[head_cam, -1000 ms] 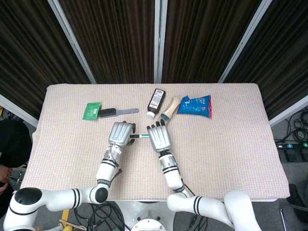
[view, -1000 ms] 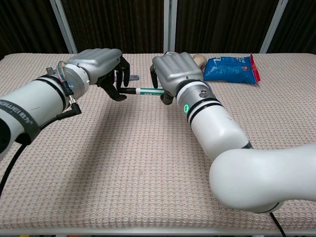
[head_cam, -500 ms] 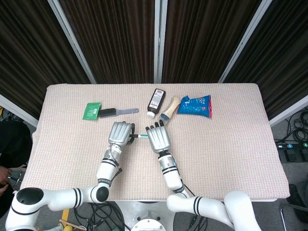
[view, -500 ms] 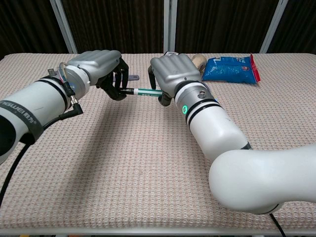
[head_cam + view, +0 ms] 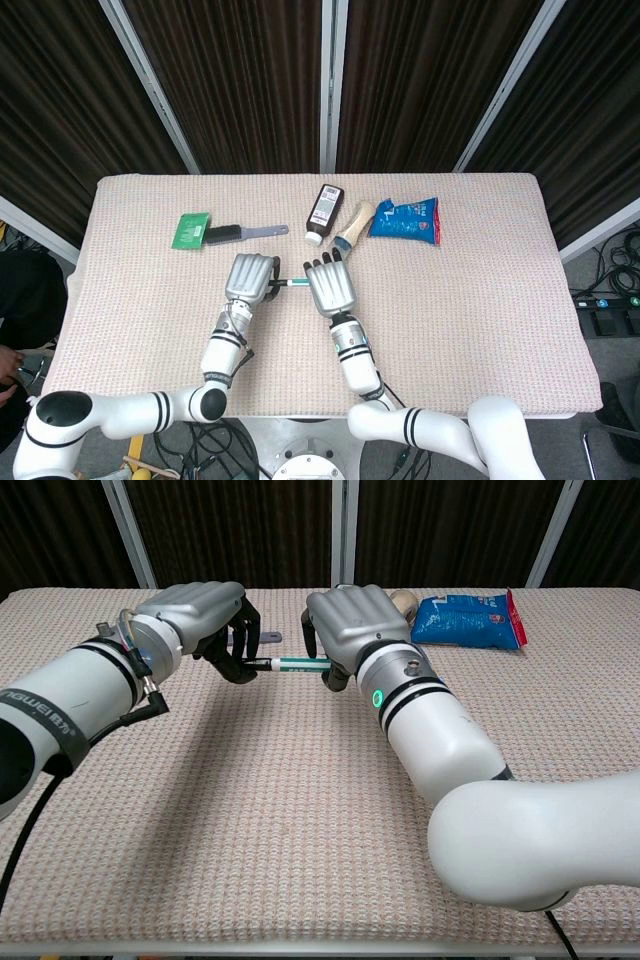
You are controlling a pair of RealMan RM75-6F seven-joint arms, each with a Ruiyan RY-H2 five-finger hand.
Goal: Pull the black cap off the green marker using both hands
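Note:
The green marker (image 5: 296,664) hangs level above the table between my two hands, its green and white barrel showing in the gap. In the head view the marker (image 5: 295,283) is a short strip between the hands. My right hand (image 5: 350,630) grips the barrel end. My left hand (image 5: 205,615) holds the black cap (image 5: 257,665) end in its curled dark fingers. The cap still sits on the marker. Both ends are hidden inside the hands. My left hand (image 5: 251,277) and right hand (image 5: 331,286) sit side by side near the table's middle.
Behind the hands lie a dark bottle (image 5: 323,213), a tan bottle (image 5: 351,227) and a blue snack bag (image 5: 405,219). At the back left sit a green packet (image 5: 190,230) and a black-handled tool (image 5: 240,234). The woven table mat (image 5: 470,320) covers everything.
Almost nothing has moved. Both hands keep their hold on the marker, shifting only slightly; the cap stays on.

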